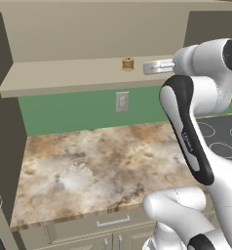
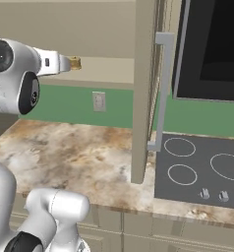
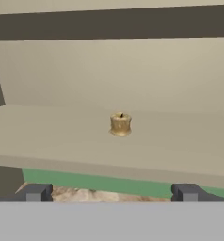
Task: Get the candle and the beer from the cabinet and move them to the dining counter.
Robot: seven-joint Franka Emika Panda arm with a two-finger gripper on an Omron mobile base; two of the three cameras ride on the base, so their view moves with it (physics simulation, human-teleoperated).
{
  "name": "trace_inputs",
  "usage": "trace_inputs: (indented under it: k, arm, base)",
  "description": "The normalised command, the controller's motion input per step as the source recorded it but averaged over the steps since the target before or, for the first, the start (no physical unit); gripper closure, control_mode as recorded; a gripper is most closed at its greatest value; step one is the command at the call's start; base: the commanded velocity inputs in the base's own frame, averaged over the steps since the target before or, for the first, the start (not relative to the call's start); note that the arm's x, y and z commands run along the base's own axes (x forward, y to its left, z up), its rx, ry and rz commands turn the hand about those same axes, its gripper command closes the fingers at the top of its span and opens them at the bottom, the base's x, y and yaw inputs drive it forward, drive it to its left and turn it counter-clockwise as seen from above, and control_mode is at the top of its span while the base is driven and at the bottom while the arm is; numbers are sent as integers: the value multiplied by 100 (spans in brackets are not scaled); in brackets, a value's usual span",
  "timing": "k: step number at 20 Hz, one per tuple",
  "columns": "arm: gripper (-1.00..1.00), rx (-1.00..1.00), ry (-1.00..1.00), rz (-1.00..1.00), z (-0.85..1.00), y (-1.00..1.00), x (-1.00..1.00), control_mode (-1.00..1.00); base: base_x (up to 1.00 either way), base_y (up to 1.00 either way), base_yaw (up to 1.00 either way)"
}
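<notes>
The cabinet [image 1: 88, 29] stands open. Its door [image 2: 142, 88] is swung out edge-on in the right base view, with the grey bar handle [image 2: 162, 93] facing the cooktop [image 2: 202, 170].

The candle [image 1: 127, 63] sits upright on the cabinet shelf [image 1: 64, 78], alone, roughly midway between the shelf's front edge and the back wall. In the hand view the candle [image 3: 120, 124] is centred, and the shelf [image 3: 62, 141] around it is bare.

The gripper [image 1: 149, 68] is held level at shelf height, in front of the candle and pointed toward it. It is near but not touching. In the hand view the two fingertips [image 3: 36, 193] stand far apart at the lower corners, so the jaws are wide and hold nothing. The candle lies ahead on the line between them.

Below the shelf is a green wall with a white socket plate [image 1: 122, 101]. Under that is a marbled stone worktop [image 1: 88, 161]. The cooktop is set into the worktop on the right. Drawer fronts with a grey handle [image 1: 113, 222] run along the worktop's near edge.
</notes>
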Motion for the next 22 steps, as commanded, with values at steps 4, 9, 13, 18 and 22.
trace_inputs:
  k: [4,9,13,18,22]
  arm:
    - [-100,0,0,0,0,0,12,-100]
    - [-100,0,0,0,0,0,10,-100]
    - [-100,0,0,0,0,0,5,-100]
    - [-100,0,0,0,0,0,2,-100]
    - [-100,0,0,0,0,0,4,-100]
  base:
    - [0,0,0]
    - [0,0,0]
    - [0,0,0]
    - [0,0,0]
    - [0,0,0]
